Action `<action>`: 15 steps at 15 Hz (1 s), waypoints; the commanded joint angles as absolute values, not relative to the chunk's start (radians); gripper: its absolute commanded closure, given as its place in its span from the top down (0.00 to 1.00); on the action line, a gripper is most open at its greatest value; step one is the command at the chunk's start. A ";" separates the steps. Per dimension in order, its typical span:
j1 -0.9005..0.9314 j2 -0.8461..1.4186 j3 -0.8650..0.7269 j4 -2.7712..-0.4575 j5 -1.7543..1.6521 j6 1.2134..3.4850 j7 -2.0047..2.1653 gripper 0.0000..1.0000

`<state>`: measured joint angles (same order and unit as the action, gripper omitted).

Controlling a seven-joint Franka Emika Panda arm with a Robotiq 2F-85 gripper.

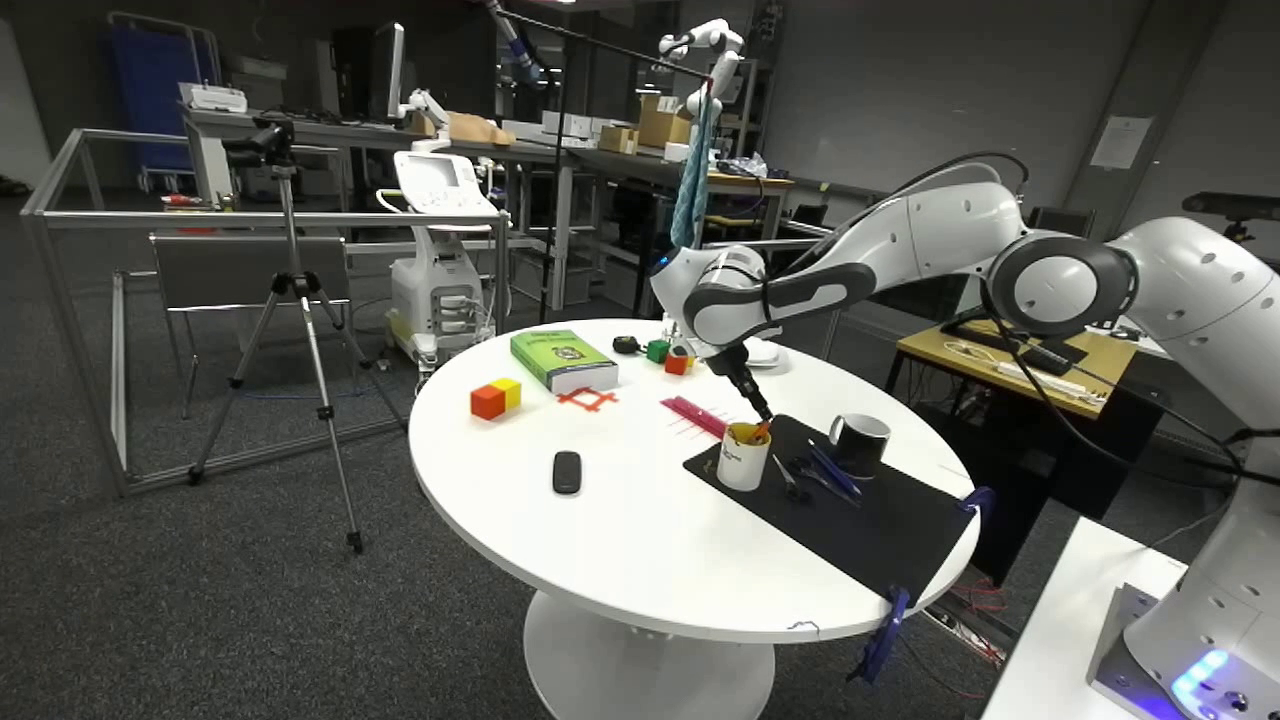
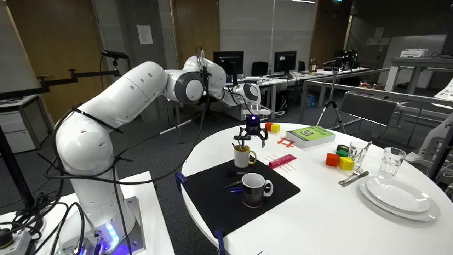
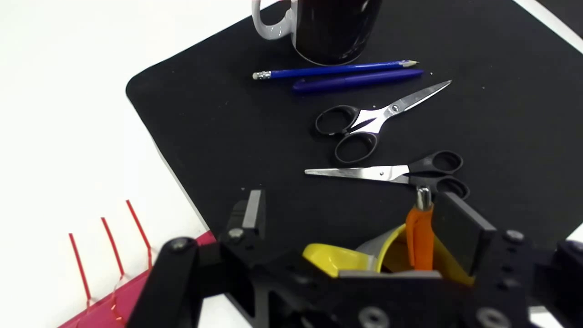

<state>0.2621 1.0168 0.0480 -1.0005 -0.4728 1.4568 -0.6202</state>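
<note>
Near the yellow-rimmed mug [image 2: 241,158], the empty jaws are hanging wide apart. A sideways bump on the orange stick [image 3: 422,237] inside could be tipping that mug.

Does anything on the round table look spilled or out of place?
Nothing looks spilled. Slightly out of place, perhaps: the pencil and pen lie loose on the mat by the dark mug, while an orange item sits in the white mug.

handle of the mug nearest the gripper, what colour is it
Yellow; the handle shows best in the second exterior view.
</note>
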 commanded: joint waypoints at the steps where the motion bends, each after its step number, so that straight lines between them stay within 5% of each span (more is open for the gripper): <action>1: 0.269 0.998 0.041 -1.029 -0.483 1.451 -0.606 0.96; 13: 0.285 0.984 0.045 -1.077 -0.470 1.453 -0.517 1.00; 14: 0.286 0.983 0.046 -1.079 -0.469 1.452 -0.509 0.94; 15: 0.286 0.984 0.047 -1.080 -0.467 1.453 -0.502 0.74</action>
